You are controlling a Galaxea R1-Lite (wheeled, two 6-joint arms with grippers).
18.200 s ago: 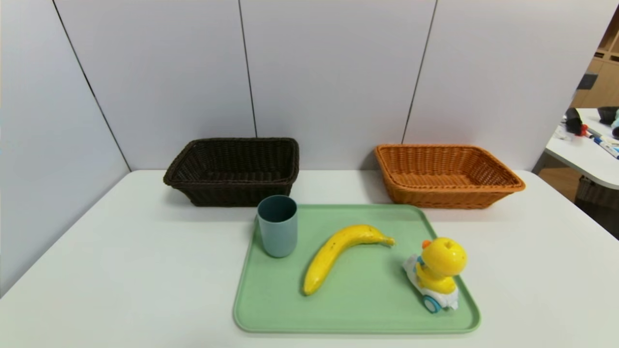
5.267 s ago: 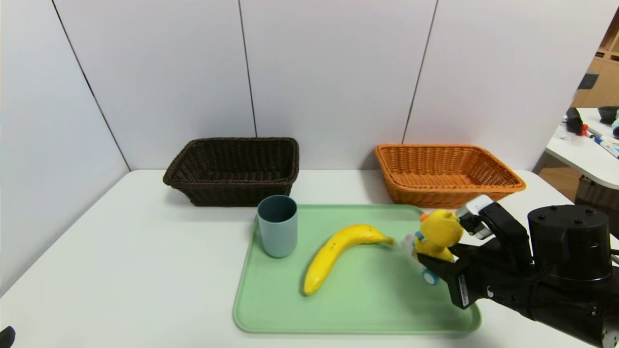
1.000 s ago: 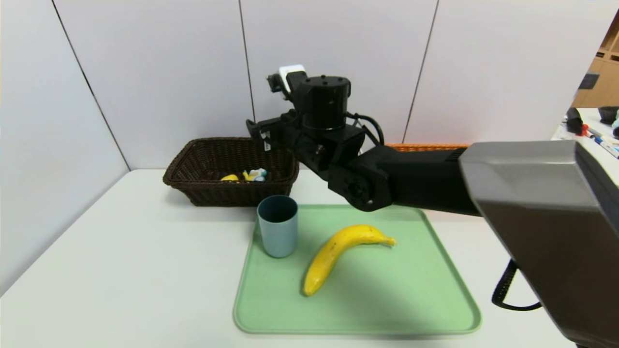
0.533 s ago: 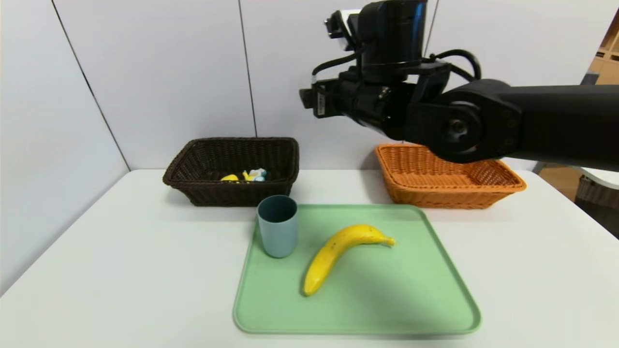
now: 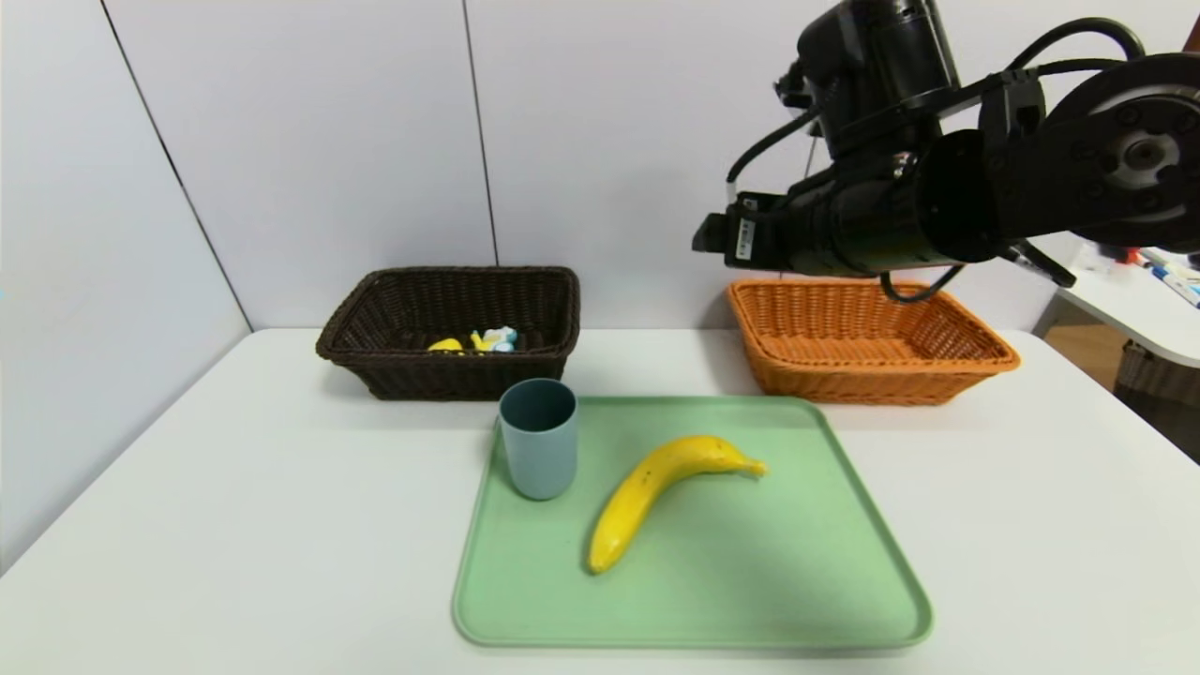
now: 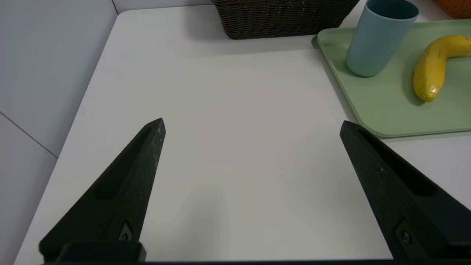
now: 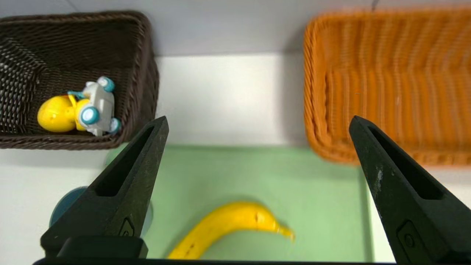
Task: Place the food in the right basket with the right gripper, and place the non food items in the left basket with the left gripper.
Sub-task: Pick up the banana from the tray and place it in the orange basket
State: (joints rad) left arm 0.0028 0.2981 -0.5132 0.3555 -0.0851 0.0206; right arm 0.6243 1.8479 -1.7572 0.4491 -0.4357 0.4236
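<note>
The right gripper [image 7: 259, 119] hangs in the air above the bench [image 5: 281, 525], near the orange wicker basket [image 5: 872, 384] — its fingers spread wide, nothing between them. The left gripper [image 6: 252, 121] is parked over the bench's left part, also wide and holding nothing. The toy duck [image 7: 73, 110] lies tipped over in the dark brown basket [image 5: 459, 375]. On the green tray [image 5: 750, 581] are the banana [image 5: 647, 487] and, at its left edge, the blue-gray cup [image 5: 541, 455] — upright, apart from the banana.
</note>
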